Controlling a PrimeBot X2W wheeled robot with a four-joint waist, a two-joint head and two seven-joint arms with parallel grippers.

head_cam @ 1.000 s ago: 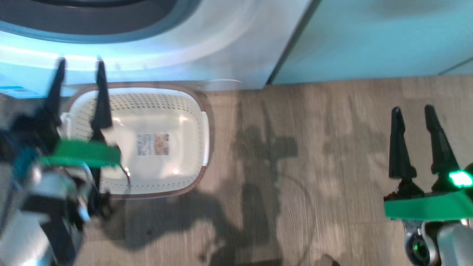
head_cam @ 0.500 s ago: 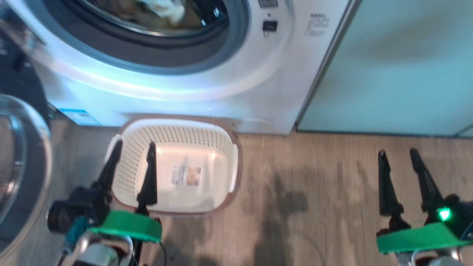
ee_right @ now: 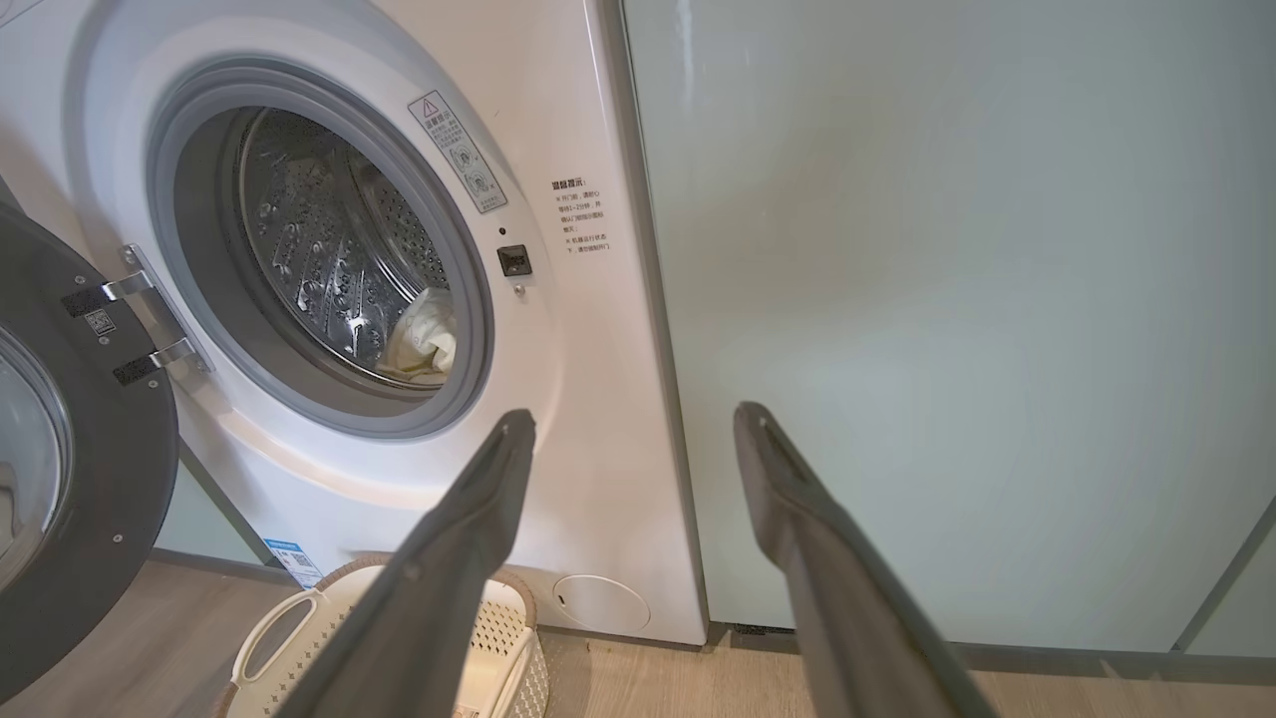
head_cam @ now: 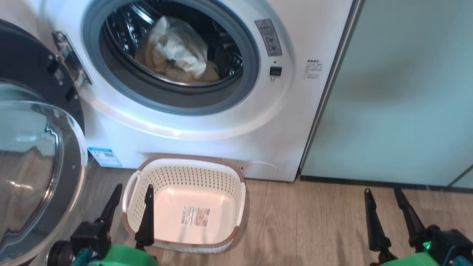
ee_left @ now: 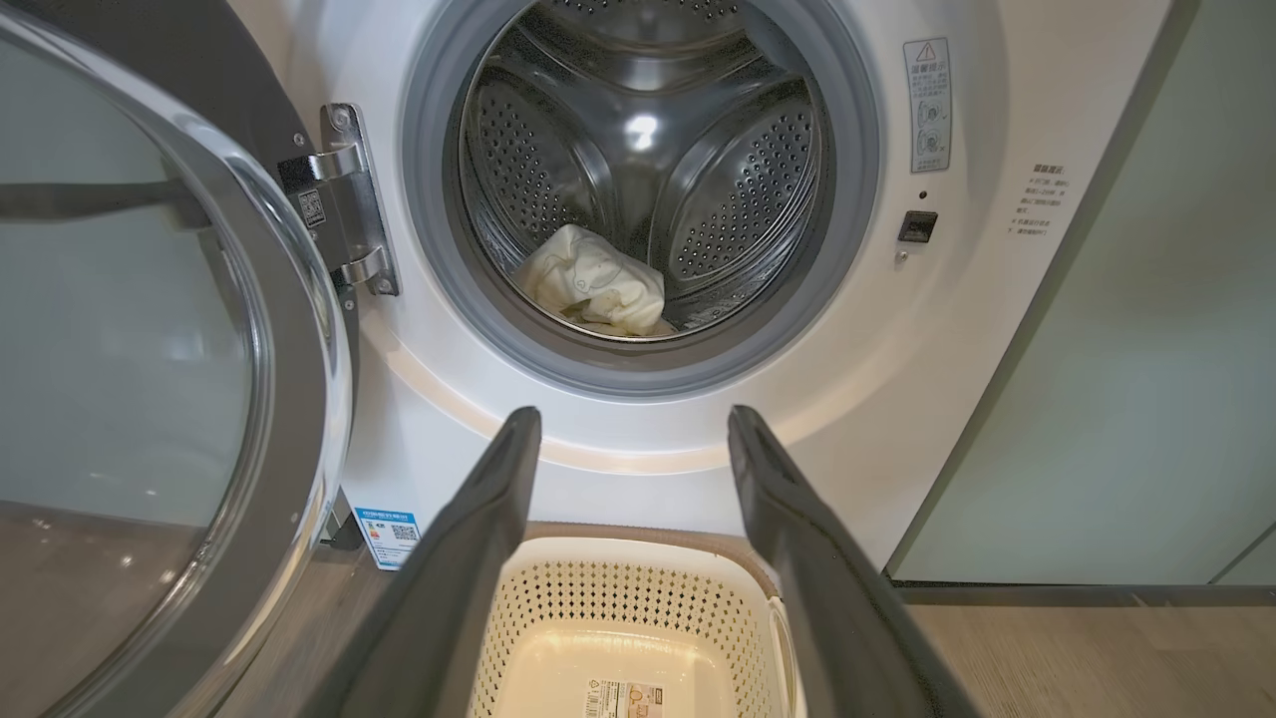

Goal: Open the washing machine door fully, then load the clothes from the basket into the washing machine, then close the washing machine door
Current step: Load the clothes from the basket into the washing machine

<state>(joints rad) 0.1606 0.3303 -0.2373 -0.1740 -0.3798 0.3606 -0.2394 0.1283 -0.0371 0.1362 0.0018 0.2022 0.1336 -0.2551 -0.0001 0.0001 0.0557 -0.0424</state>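
Looking down from the head now: catching the washing machine (head_cam: 281, 122) spreading over the upper left and centre, round mouth standing open. Spotting the clothes (head_cam: 177, 51) lying bunched inside the drum (head_cam: 122, 29), up at top centre. Finding the washing machine door (head_cam: 40, 173) swinging wide at the left edge, glass bulging toward the camera. Seeing the basket (head_cam: 188, 177) sitting on the wooden floor (head_cam: 303, 221) at lower centre, just in front of the machine's base, showing a label (head_cam: 194, 216) on its bottom. Picking out the left gripper (head_cam: 133, 187) at lower left, jaws spreading apart, gripping nothing, tips lying over the basket's left end. Picking out the right gripper (head_cam: 382, 190) at lower right, likewise spreading wide and pinching nothing, hovering over floor below the pale green cabinet (head_cam: 399, 92).

Switching to the left wrist: gazing between two parted jaws straight at the drum, clothes resting low in it at centre, washing machine door hanging open on its hinge (ee_left: 349, 199) at the left, basket showing at bottom centre.

Switching to the right wrist: peering past parted jaws at the seam between washing machine and cabinet, clothes peeking from the drum at centre left, basket poking in at lower left.
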